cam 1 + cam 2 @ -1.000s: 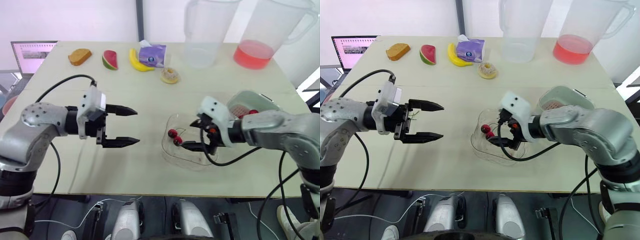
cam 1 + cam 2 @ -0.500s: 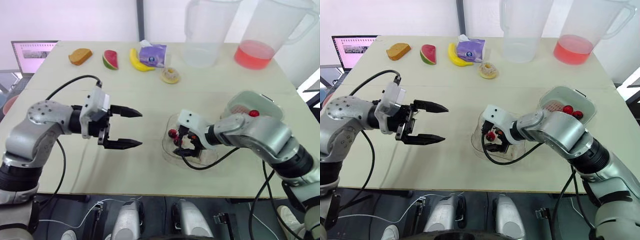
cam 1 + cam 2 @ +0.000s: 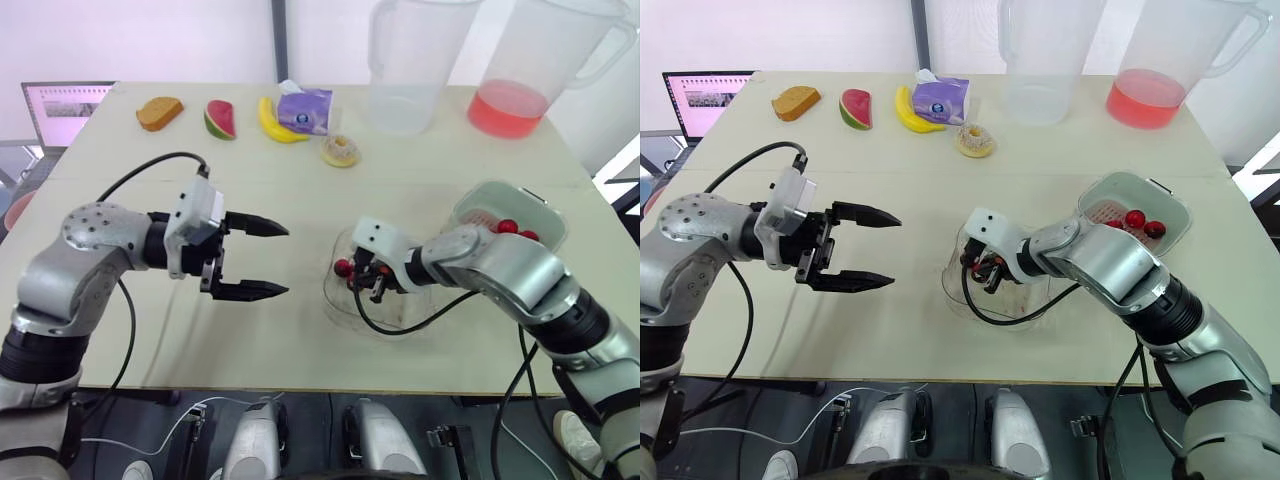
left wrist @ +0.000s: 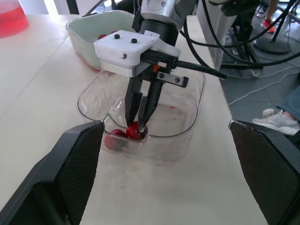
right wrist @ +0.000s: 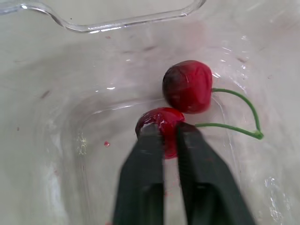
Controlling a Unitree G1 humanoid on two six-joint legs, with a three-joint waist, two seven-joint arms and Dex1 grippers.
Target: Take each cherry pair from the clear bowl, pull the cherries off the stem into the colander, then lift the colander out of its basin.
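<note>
Right gripper [image 5: 169, 127], fingers closed on one cherry of the cherry pair [image 5: 187, 86] inside the clear bowl [image 4: 199, 91]. Left gripper [image 3: 286, 261], fingers spread, over bare desk [image 3: 250, 330] beside the bowl. Colander [image 3: 1103, 211] near, at the desk's right edge.

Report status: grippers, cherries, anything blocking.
Left gripper open, hovering beside bowl. Right gripper in bowl, shut on cherry pair. No obstruction seen.

Head stereo pair: looks forward and down from the near edge of the table [image 3: 300, 340]. Left wrist camera: faces low across the table toward the clear bowl [image 4: 178, 140], at middling range. Right wrist camera: close, down into that bowl onto the cherry pair [image 5: 187, 86]. All views share the bowl.
</note>
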